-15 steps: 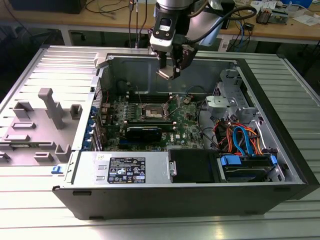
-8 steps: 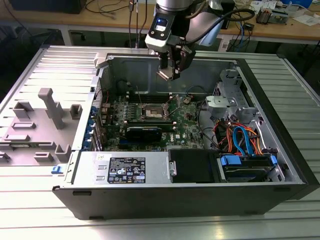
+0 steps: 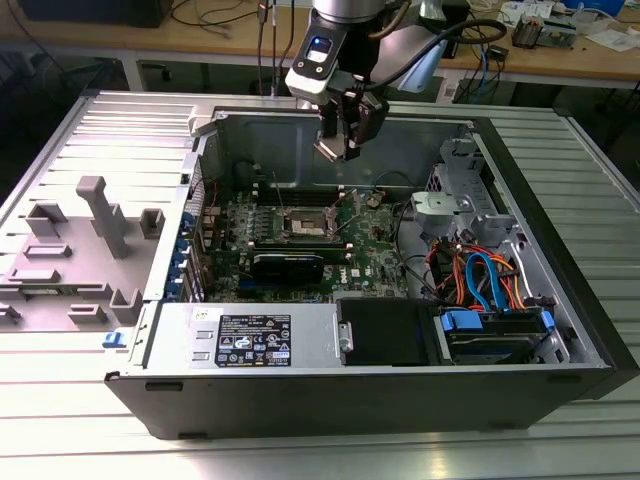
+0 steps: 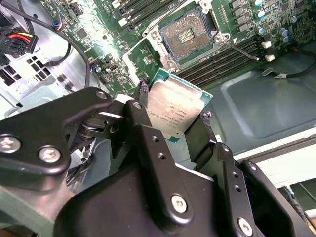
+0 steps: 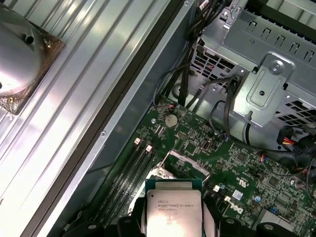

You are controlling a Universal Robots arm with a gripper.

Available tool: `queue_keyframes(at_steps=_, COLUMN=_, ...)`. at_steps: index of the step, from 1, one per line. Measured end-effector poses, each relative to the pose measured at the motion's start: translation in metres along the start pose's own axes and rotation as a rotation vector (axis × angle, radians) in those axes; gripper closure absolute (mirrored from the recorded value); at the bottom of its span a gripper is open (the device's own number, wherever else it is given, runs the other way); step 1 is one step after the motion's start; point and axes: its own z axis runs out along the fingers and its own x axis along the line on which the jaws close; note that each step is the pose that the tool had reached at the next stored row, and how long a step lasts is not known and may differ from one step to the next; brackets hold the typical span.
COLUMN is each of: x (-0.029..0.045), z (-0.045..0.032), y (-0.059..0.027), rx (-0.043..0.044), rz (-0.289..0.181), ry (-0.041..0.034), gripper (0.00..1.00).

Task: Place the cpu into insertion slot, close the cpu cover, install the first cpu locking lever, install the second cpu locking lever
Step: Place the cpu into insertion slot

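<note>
Pincer: I have the pincer clamped on the cpu, one finger on each of two opposite edges.
Cpu position: it hangs in the air above the green board, inside the open computer case and well clear of the insertion slot. In the exterior view the pincer sits high over the case's back half.
Slot: it lies open, with its pale inner field bare and nothing seated in it.
Risk, slip: the hold is on thin edges only, so I judge a jolt could let the cpu twist or drop onto the board.
Risk, tilt: in the second wrist view the cpu looks angled against the slot. If it comes down skewed or turned the wrong way, a corner could dig into the contact field and damage it.
Risk, offset: memory slots run just beside the insertion slot, so a descent off to one side would land the cpu on them or on the slot's frame.
Risk, lever: a thin wire, which I take to be a locking lever, lies on each side of the slot and could snag a finger.
Count: one cpu, one insertion slot, one pincer with two fingers, two levers I can make out, two banks of memory slots, one case and one ribbed table.
</note>
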Motion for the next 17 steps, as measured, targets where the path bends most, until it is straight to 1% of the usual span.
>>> queue_keyframes(at_steps=11, x=0.0, z=0.0001, y=0.0, rx=0.0, rz=0.003, ry=-0.0003, gripper=0.46)
queue_keyframes(at_steps=15, x=0.0, z=0.0012, y=-0.0001, rx=-0.0004, rz=0.025, ry=-0.0021, gripper=0.46)
queue_keyframes(at_steps=16, x=0.0, z=0.0015, y=-0.0001, rx=-0.0008, rz=0.034, ry=-0.0028, gripper=0.46)
queue_keyframes(at_steps=17, x=0.0, z=0.0021, y=-0.0002, rx=-0.0011, rz=0.056, ry=-0.0046, gripper=0.46)
